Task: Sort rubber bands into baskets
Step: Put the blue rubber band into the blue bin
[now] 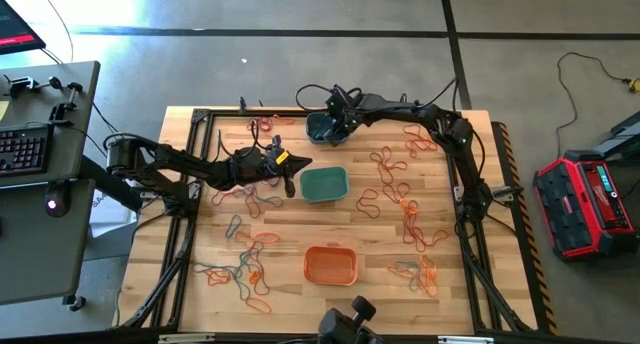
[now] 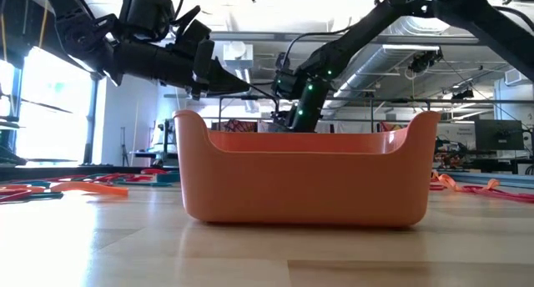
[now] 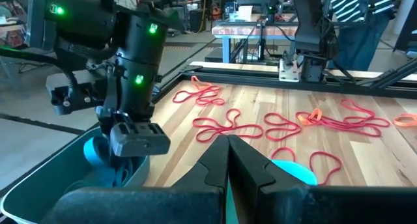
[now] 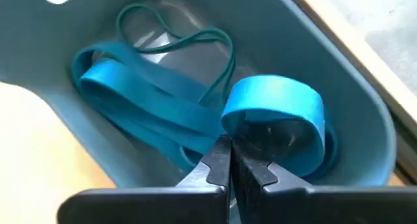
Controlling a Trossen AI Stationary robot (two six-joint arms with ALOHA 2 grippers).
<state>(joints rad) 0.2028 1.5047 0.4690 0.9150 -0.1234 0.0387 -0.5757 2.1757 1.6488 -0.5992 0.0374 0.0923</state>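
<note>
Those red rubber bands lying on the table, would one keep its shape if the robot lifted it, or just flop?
Probably flop: the red rubber bands lie flat in loose, wavy loops, so they look limp. Being so thin, they likely weigh little. They also overlap, so lifting one may drag a neighbour along.

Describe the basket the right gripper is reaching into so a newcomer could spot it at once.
Start at the wooden table and go to its far edge, where the right arm bends inward. There the right gripper, shut, dips into the grey-blue basket. Unlike the teal-green basket at mid-table and the orange basket nearer the front, it holds wide blue rubber bands.
</note>
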